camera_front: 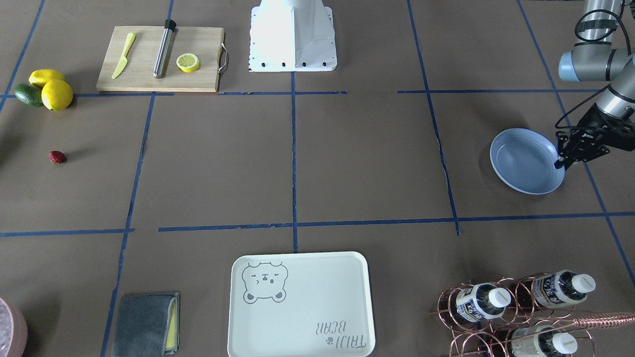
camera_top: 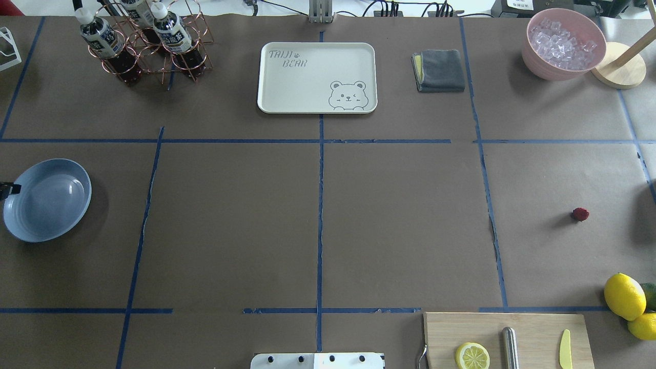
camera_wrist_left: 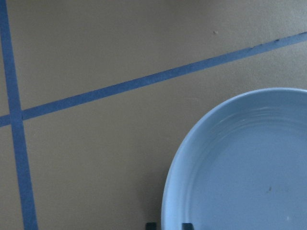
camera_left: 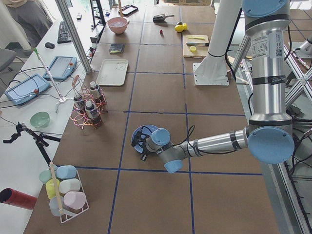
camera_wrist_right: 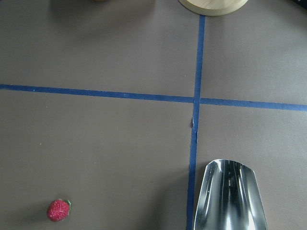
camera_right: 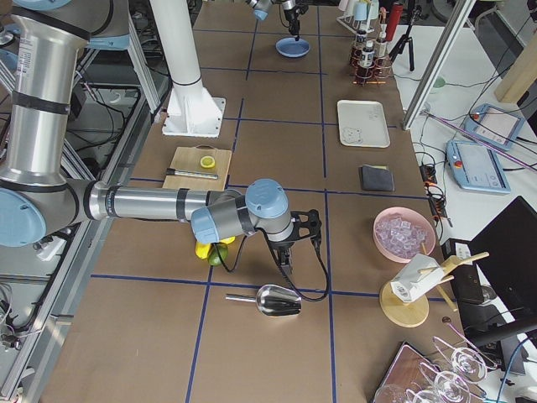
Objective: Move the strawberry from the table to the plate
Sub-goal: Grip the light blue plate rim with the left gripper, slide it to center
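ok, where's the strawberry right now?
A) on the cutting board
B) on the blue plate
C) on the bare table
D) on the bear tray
C: the strawberry lies alone on the table, apart from the lemons, and the plate at the far side holds nothing.

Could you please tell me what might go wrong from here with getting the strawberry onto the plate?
The strawberry lies at the opposite end of the table from the plate, so such a small berry might slip on the long carry.
The left gripper pinches the plate's rim, so the plate could tip or slide.
A metal scoop lies near the strawberry and could get knocked.
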Robot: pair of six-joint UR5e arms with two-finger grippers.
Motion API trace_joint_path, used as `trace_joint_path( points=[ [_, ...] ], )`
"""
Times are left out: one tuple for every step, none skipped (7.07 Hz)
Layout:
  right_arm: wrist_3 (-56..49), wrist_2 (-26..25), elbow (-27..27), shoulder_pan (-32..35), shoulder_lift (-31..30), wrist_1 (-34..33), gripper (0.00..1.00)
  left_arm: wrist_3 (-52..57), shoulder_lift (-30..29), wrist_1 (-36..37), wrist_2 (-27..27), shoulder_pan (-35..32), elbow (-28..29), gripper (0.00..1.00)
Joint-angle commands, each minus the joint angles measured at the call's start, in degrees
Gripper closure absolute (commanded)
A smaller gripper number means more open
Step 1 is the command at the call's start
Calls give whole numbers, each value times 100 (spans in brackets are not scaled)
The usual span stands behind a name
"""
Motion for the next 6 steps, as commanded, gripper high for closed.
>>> trace_joint_path(
  points=[
    [9, 8, -1, 0, 9, 0, 0, -149, 2, 183, -291, 20, -726, 100],
    [9, 8, 8, 0, 9, 0, 0, -472, -67, 864, -633, 20, -1489, 100],
    [9, 8, 8, 0, 9, 0, 0, -562, -233, 1576, -636, 20, -2228, 100],
    [9, 8, -1, 0, 9, 0, 0, -642, -574, 2035, -636, 20, -2583, 100],
    [9, 8, -1, 0, 0, 0, 0, -991, -1161, 2249, -662, 177, -2613, 100],
    [9, 8, -1, 0, 0, 0, 0, -1838, -1819, 2381, -567, 839, -2500, 100]
  ],
)
